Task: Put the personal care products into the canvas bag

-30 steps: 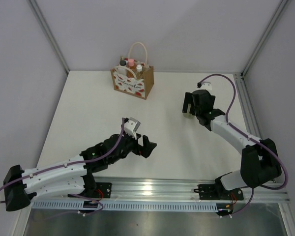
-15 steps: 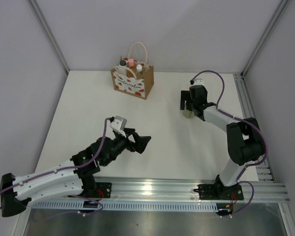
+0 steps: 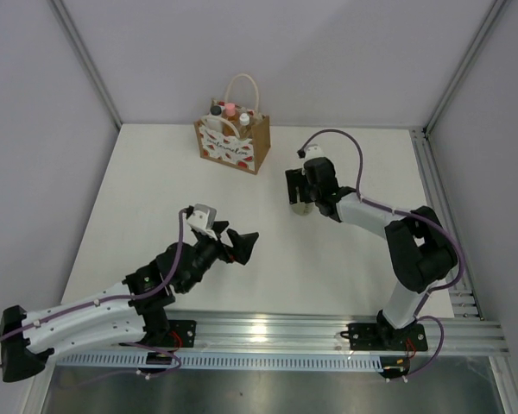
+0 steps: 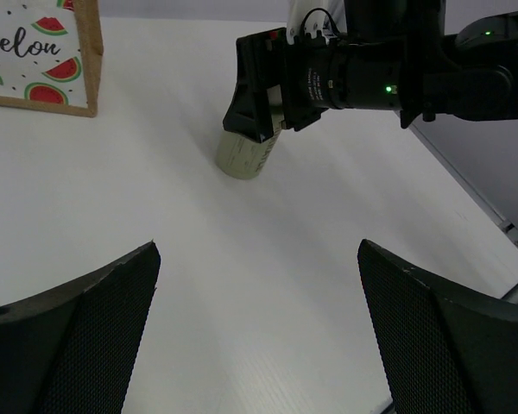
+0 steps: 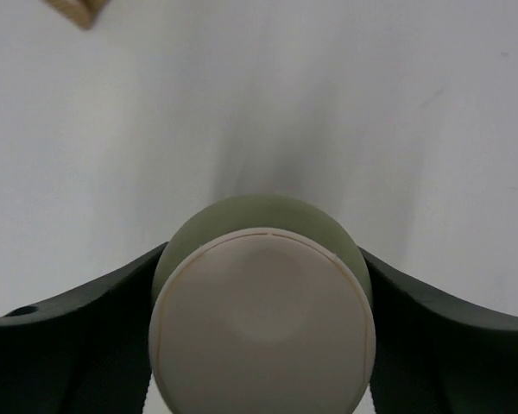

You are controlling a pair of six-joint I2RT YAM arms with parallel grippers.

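Observation:
The canvas bag (image 3: pixel 234 144) stands at the table's far side, brown with a white watermelon-print panel (image 4: pixel 33 53) and white looped handles. A pink-capped bottle (image 3: pixel 230 109), a white-capped bottle (image 3: pixel 243 118) and a third container (image 3: pixel 216 111) stick out of it. My right gripper (image 3: pixel 300 191) is opening around the pale olive-beige bottle (image 4: pixel 246 155), right of the bag. In the right wrist view its cream cap (image 5: pixel 262 323) fills the gap and both fingers (image 5: pixel 86 328) are at its sides. It is tilted, its base close to the table. My left gripper (image 3: pixel 243 243) is open and holds nothing.
Grey walls close the table in at the back and on both sides. A metal rail (image 3: pixel 268 332) runs along the near edge under the arm bases. A corner of the bag (image 5: pixel 79 12) shows at the upper left of the right wrist view.
My right gripper has moved left with the olive-beige bottle, nearer the bag. My left arm has shifted a little to the left, its jaws staying wide.

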